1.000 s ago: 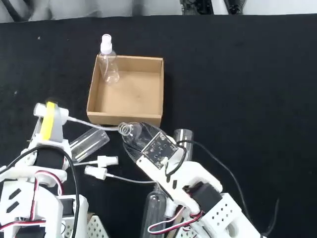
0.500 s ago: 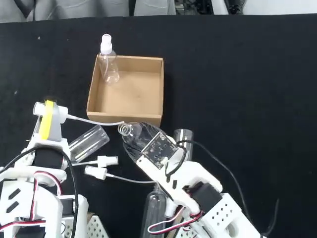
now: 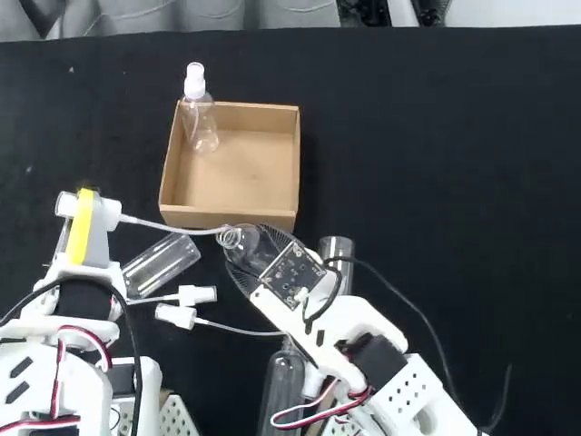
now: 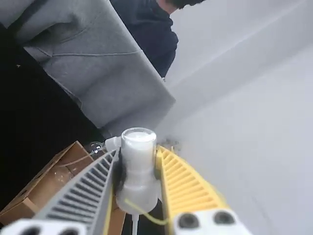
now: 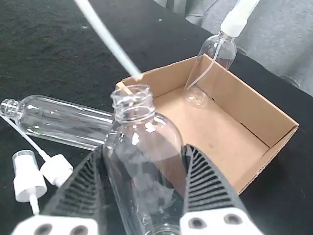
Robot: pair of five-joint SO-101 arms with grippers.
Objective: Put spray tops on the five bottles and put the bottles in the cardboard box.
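On the arms' side of the cardboard box (image 3: 227, 218), the right arm (image 3: 363, 350) hides most of a clear bottle (image 3: 336, 247) and a second bottle (image 3: 280, 386), which also runs off the picture's edge. The right wrist view's edge cuts off the held bottle (image 5: 142, 161) at its base, and the left wrist view's edge cuts the tube of the spray top (image 4: 138, 166).

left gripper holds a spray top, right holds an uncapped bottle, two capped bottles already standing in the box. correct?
Not quite: one capped bottle stands in the cardboard box, not two, as the high view shows. The rest holds: the left gripper holds a spray top and the right gripper holds an uncapped bottle.
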